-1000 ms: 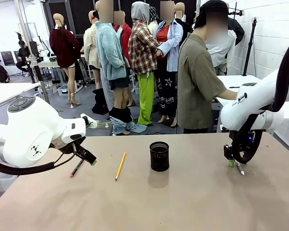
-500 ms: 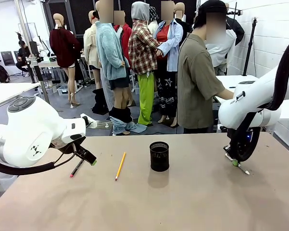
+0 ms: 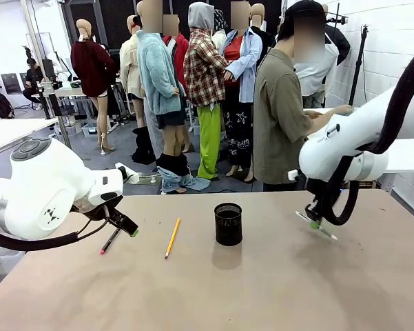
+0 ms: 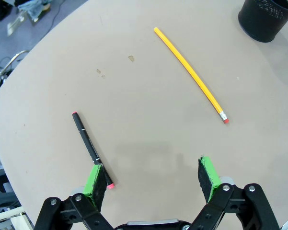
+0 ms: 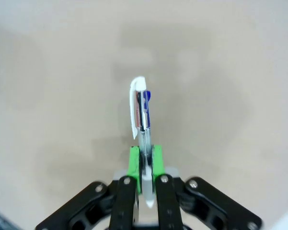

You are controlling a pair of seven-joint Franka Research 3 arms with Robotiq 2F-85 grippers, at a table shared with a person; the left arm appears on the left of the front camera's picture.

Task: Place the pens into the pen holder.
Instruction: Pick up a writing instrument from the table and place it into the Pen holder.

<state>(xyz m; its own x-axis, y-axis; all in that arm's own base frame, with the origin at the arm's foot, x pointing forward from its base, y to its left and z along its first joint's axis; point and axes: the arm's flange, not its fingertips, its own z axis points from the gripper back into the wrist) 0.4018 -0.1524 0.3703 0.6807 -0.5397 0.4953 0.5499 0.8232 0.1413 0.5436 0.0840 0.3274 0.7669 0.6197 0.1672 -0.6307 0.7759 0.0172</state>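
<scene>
My right tool (image 3: 315,222) is pressed together on the silver-grey pen (image 3: 322,230), pinching it near its middle so it hangs at a slant above the bench (image 3: 275,289), right of the black mesh pen holder (image 3: 228,224). Through the right wrist camera, the pen (image 5: 143,112) sticks out past the green pads of the tool (image 5: 144,154), its white clip end farthest from me. My left tool (image 4: 152,171) is spread wide and holds nothing, low over the bench's left side. The dark pen (image 4: 89,143) lies just beside one pad, and the yellow pencil (image 4: 189,72) lies between it and the holder (image 4: 266,19), which stands upright mid-bench.
</scene>
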